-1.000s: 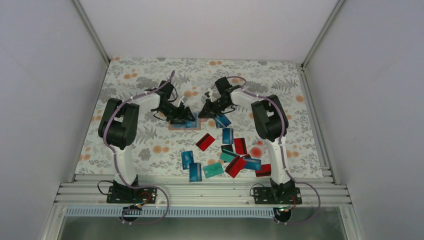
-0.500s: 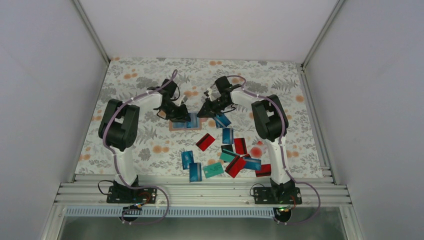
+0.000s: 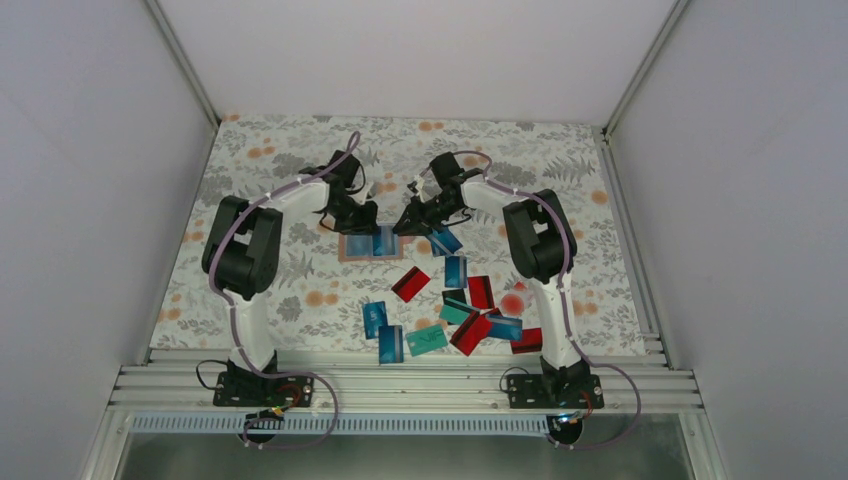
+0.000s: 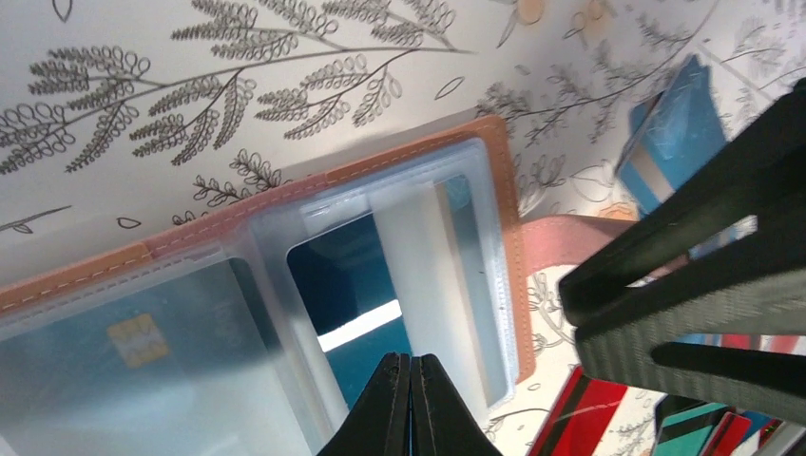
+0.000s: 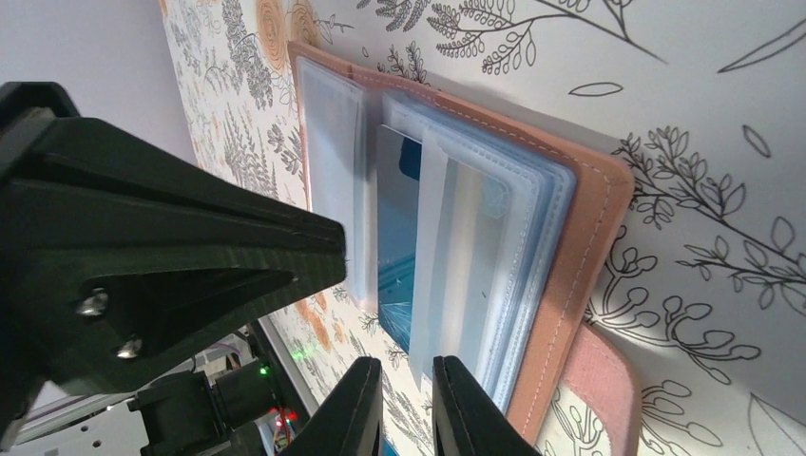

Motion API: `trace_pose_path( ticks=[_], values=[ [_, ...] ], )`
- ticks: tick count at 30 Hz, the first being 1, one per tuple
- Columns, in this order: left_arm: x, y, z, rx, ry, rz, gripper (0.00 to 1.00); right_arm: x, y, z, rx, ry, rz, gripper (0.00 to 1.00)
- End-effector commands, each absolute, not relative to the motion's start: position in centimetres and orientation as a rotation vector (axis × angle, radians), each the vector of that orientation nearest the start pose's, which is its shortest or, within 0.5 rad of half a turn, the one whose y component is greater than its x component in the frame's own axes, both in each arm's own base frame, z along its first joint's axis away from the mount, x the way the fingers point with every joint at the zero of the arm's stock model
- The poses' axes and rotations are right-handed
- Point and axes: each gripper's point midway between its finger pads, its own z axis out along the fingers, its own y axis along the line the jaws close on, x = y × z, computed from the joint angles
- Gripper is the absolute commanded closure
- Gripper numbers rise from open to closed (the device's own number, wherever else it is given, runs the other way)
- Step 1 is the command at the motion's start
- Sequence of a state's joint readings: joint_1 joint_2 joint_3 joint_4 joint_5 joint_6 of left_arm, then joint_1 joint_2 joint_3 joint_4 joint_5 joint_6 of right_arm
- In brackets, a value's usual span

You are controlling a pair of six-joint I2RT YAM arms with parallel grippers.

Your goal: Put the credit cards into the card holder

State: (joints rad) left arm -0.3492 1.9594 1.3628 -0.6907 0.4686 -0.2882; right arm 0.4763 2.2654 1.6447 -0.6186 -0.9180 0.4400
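Left fingers (image 4: pixel 390 410): pressed together, nothing between, over the holder.
Right fingers (image 5: pixel 359 410): narrow gap.
Card holder (image 3: pixel 360 247): open, mid-bench; blue card (image 4: pixel 347 277) in clear pocket.
Credit cards (image 3: pixel 455 272): scattered towards near edge.

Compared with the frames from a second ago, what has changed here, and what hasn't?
The left hand has shifted slightly over the card holder toward the table's far side. Its fingers have shut with nothing between them, and more of the holder now shows from above. The right hand stays at the holder's right end, fingers slightly apart. The holder and the loose credit cards lie where they were.
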Motion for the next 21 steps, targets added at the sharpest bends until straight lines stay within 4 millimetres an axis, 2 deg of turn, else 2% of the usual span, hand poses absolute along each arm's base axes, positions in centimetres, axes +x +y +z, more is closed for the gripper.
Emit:
trace_pose_path(
  ticks=[1,10,21],
  values=[
    [36.7,-21.4,3.8,0.192,2.951,-0.737,0.98,36.9,34.2,6.7,-0.31,2.852,1.523,0.86],
    [36.1,-21.2,2.4,0.19,2.99,-0.702,0.98,36.8,34.3,6.4,-0.31,2.861,1.529,0.84],
    [35.1,-20.9,0.3,0.184,3.042,-0.668,0.98,37.0,34.3,5.7,-0.3,2.878,1.518,0.67]
  ],
)
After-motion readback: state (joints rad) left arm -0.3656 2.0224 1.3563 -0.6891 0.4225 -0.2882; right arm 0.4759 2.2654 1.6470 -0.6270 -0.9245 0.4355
